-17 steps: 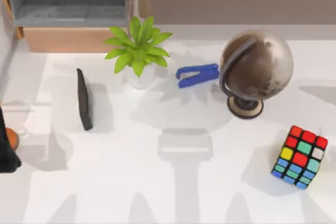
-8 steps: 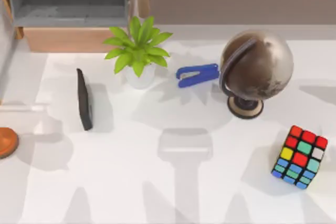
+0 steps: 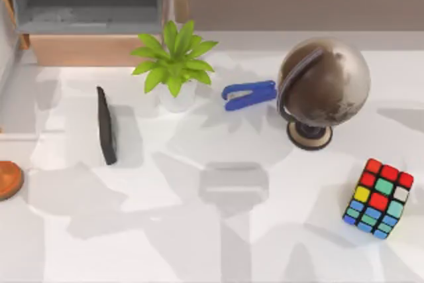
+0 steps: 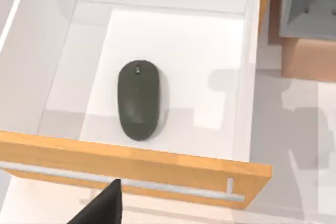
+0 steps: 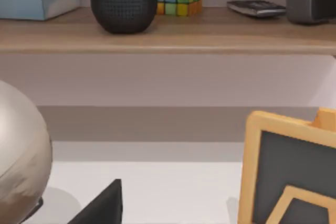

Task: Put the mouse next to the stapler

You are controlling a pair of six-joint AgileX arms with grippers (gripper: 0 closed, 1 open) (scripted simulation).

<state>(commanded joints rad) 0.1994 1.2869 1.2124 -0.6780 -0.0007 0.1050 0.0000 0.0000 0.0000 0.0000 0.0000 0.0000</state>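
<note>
mouse in open drawer

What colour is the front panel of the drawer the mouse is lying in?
Light orange wood with a silver bar handle; the drawer front under the dark mouse shows best in the left wrist view.

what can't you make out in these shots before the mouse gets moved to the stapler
- Left end effector: in the left wrist view one dark finger is cut off by the picture's edge, so open or shut is unclear.
- Right end effector: same in the right wrist view, one finger cut by the edge.
- Mouse: lies in an open drawer; its underside is hidden.
- Stapler: top view, all in sight beside the globe.
</note>
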